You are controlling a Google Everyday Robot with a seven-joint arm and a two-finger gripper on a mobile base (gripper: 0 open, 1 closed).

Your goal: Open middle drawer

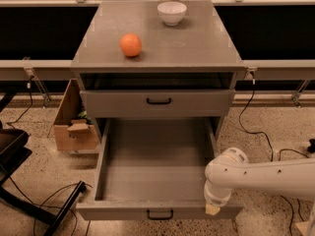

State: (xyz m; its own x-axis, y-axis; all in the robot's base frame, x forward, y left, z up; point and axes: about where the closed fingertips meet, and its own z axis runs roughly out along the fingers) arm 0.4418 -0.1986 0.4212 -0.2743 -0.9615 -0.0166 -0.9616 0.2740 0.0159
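middle drawer point(157, 166) drawn far out, tray exposed | claw point(212, 209) at its front corner, grip state cannot tell | task judged essentially complete

Grey box-shaped cabinet point(197, 48): on its top, a round orange fruit point(131, 44) front-left and a white ceramic bowl point(172, 12) at the back, just right of centre, the two well apart. Beneath the top, a grey upper drawer with black bar handle point(113, 102), pushed in. Under it, the grey middle drawer with deep plain tray point(123, 211) stands out toward the camera. White robot arm point(266, 173) enters from the right, with its gripper point(212, 209) at the drawer's front right corner. Brown cardboard box point(74, 127) on the floor, left of the cabinet.
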